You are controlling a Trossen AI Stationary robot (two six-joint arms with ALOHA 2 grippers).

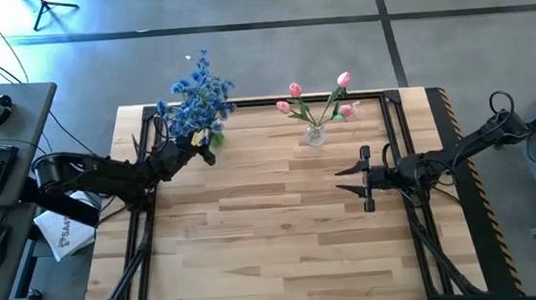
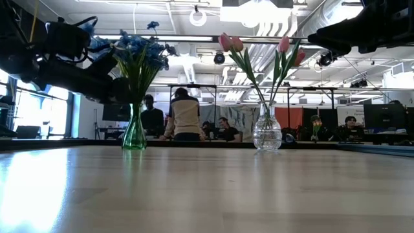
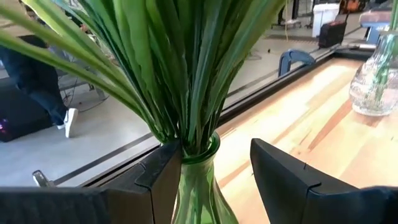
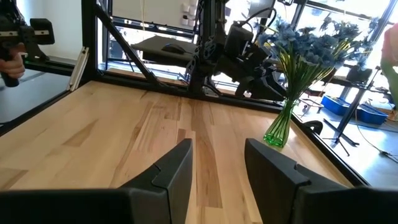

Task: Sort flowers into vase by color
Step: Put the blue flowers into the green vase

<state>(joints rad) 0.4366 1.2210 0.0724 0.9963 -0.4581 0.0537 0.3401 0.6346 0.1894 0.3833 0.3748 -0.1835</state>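
Left gripper (image 1: 206,147) at the far-left part of the table (image 1: 276,245), fingers (image 3: 163,177) parted to either side of the green vase (image 3: 198,186) neck — one close against the glass, the other with a clear gap, so nothing clamped. Right gripper (image 1: 364,179) over the right half of the table, well apart from both vases, fingers (image 4: 177,168) spread with bare wood between them, holding nothing. Blue flowers (image 1: 198,93) bunched in the green vase: clusters of small blue blossoms on top, a dense sheaf of thin green stems and long blade leaves below (wrist view filled with these leaves, fanning out from the vase mouth). Long axis upright, blossoms pointing up, stems spreading slightly outward toward the top. Pink flowers (image 1: 317,98) in the clear glass vase (image 1: 315,135) near the far edge, to the right of the green one and well apart from it — tulip-like buds on thin green stems, splayed in a V, some leaning left and some right, buds at the upper ends. Both vases standing upright on the wood in the low view. No stems lying loose on the table surface. Beyond the table, several people (image 2: 184,116) in the room behind.
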